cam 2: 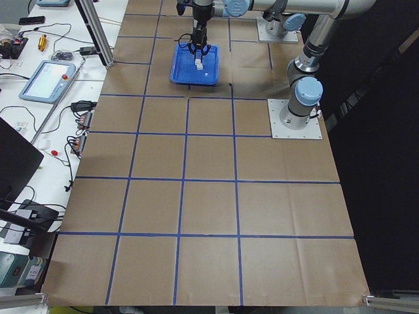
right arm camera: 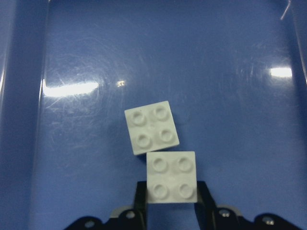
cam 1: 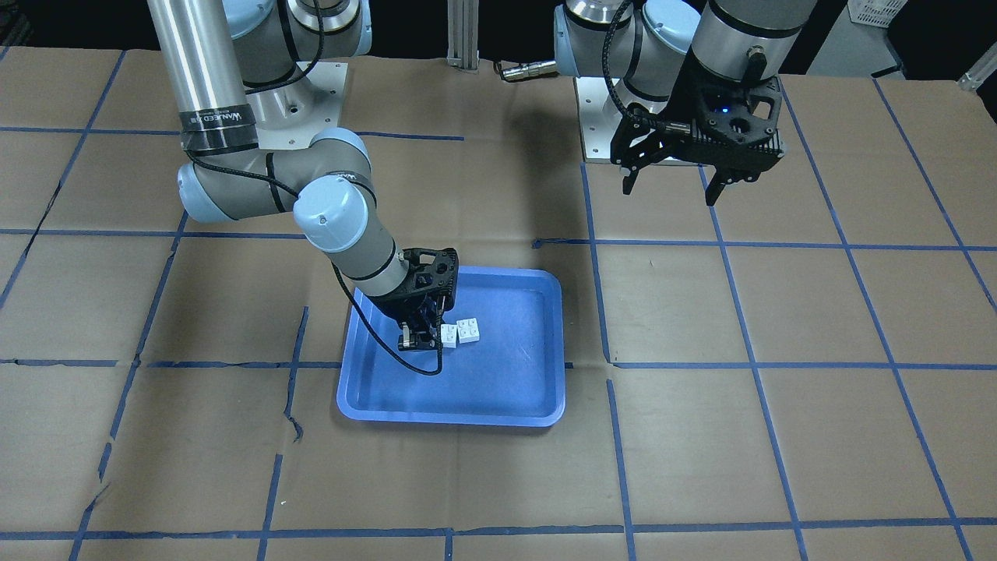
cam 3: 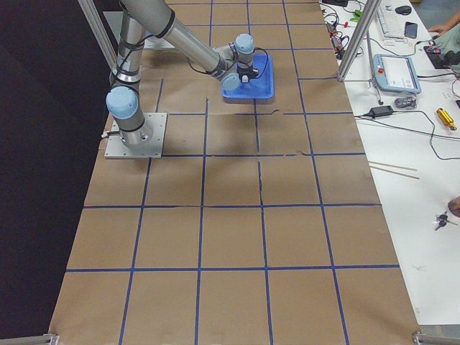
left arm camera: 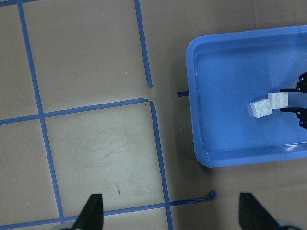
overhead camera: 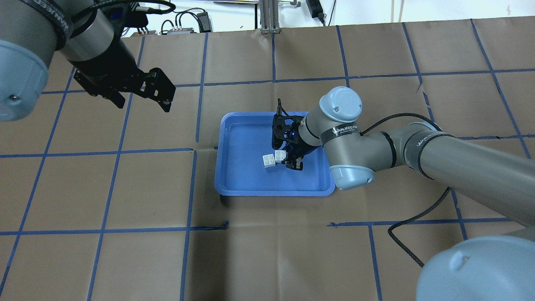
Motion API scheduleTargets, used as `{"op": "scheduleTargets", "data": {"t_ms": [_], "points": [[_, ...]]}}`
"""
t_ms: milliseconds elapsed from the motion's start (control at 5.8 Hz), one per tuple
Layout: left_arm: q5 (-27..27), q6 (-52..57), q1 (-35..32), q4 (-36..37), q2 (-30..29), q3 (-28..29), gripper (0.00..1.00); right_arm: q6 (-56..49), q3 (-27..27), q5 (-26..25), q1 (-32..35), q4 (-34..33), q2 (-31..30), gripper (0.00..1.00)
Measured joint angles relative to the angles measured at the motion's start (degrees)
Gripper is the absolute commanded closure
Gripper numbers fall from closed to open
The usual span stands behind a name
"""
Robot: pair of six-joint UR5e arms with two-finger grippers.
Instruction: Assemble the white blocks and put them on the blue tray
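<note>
Where the robot works, the table is covered edge to edge in brown paper [overhead camera: 267, 251], marked into large squares by lines of blue tape [overhead camera: 104, 152]. Each arm stands on a pale base plate [cam 2: 278, 131] bolted through the paper. Behind the robot the room is dark. Along the far side of the table runs a white workbench [cam 3: 402, 144] carrying a teach pendant [cam 2: 47, 80] and loose cables [cam 3: 402, 122], with an aluminium post [cam 2: 95, 33] rising at its edge.

A blue tray [overhead camera: 234, 184] lies flat on the paper near the middle of the table. Both white blocks are inside it, studs up, side by side rather than stacked. The first block [right arm camera: 151, 127] sits free on the tray floor, turned slightly askew. The second block [right arm camera: 171, 177] touches the first along one edge.

The right gripper [overhead camera: 288, 161] reaches down into the tray, its two fingers [right arm camera: 140, 201] pressed against opposite sides of the second block, grasping it. Whether that block rests on the tray floor or is raised off it cannot be told.

The left gripper [cam 1: 670, 193] hangs above bare paper, well apart from the tray, with its jaws spread wide and nothing between them.
</note>
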Motion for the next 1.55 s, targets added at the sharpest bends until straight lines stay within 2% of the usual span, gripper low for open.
{"op": "scheduleTargets", "data": {"t_ms": [1552], "points": [[0.37, -0.21, 0.27, -1.41, 0.04, 0.25, 0.01, 0.02, 0.03, 0.19, 0.84, 0.46, 0.00, 0.75]]}}
